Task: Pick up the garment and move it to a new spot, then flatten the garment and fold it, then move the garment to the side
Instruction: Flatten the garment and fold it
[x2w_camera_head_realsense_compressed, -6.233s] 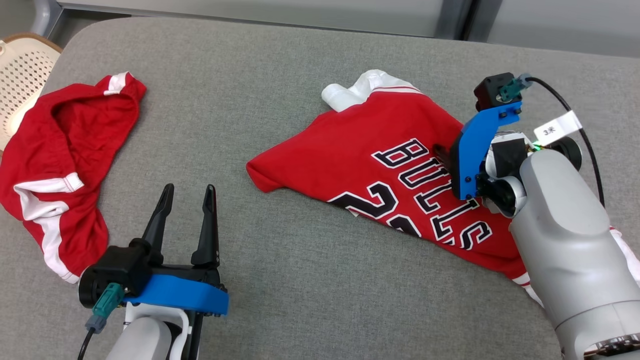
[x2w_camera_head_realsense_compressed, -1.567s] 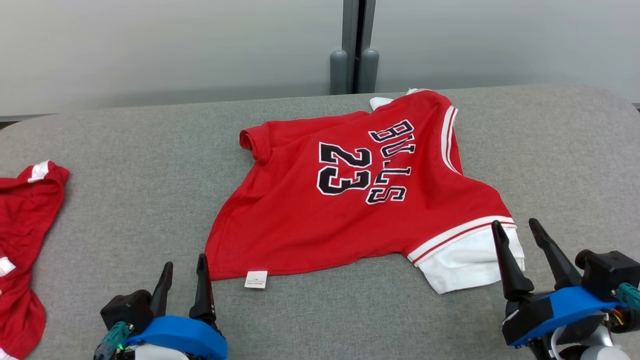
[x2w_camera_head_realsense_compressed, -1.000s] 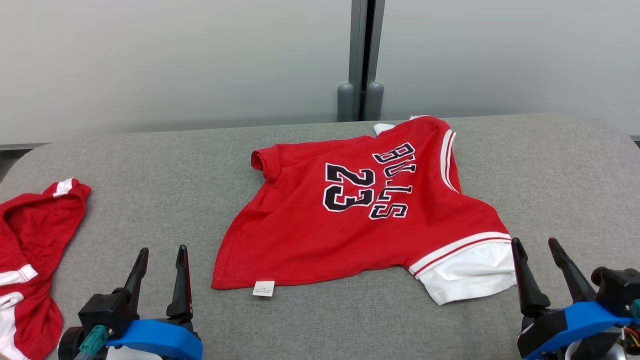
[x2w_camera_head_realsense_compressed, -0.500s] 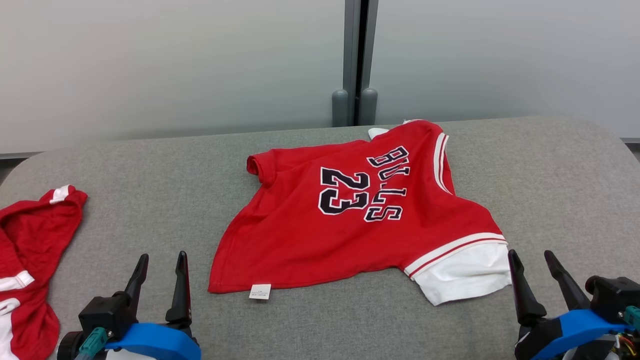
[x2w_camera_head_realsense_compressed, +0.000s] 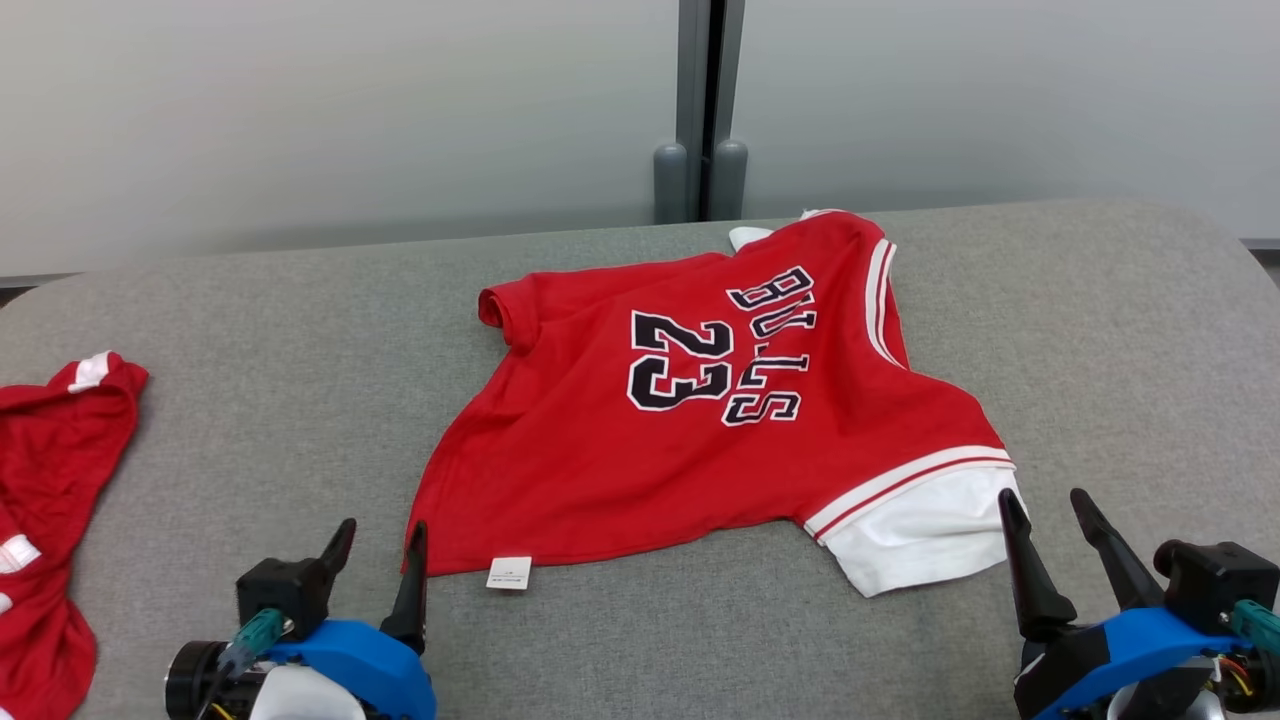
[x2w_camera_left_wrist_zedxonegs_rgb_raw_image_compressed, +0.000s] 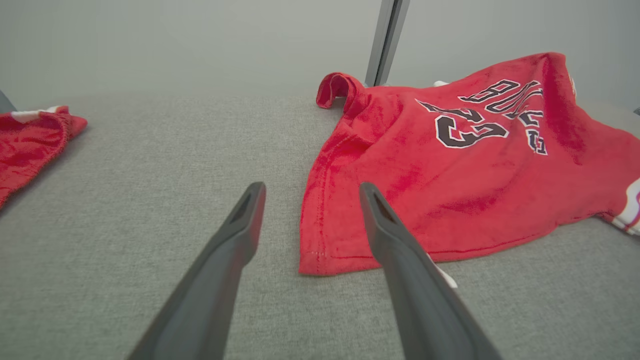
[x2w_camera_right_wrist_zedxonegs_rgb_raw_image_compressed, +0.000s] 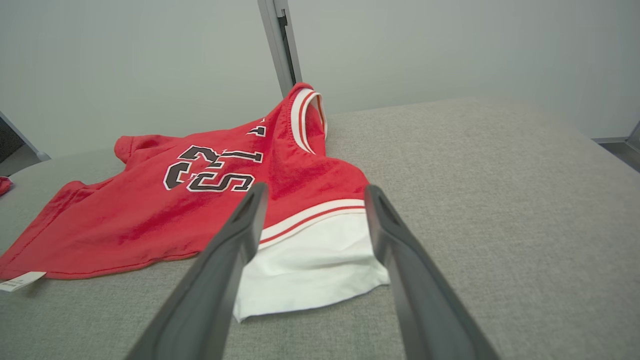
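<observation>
The soft red knit jersey (x2w_camera_head_realsense_compressed: 700, 440), white-sleeved and slightly rumpled, lay spread mid-way across the rounded grey woven tabletop (x2w_camera_head_realsense_compressed: 250, 400), the left gripper (x2w_camera_head_realsense_compressed: 384, 525) near its hem corner and the right gripper (x2w_camera_head_realsense_compressed: 1040, 493) beside its sleeve both gaping wide, empty.

This looks like a robotics lab or office test room. Pale, bare partition panels (x2w_camera_head_realsense_compressed: 300, 120) joined by a grey metal post (x2w_camera_head_realsense_compressed: 700, 90) stand behind a grey fabric-covered surface (x2w_camera_head_realsense_compressed: 250, 400) with rounded corners. A red Bulls jersey (x2w_camera_head_realsense_compressed: 600, 470) is laid out there before a robot's left end effector (x2w_camera_head_realsense_compressed: 384, 524) and right end effector (x2w_camera_head_realsense_compressed: 1041, 493).
</observation>
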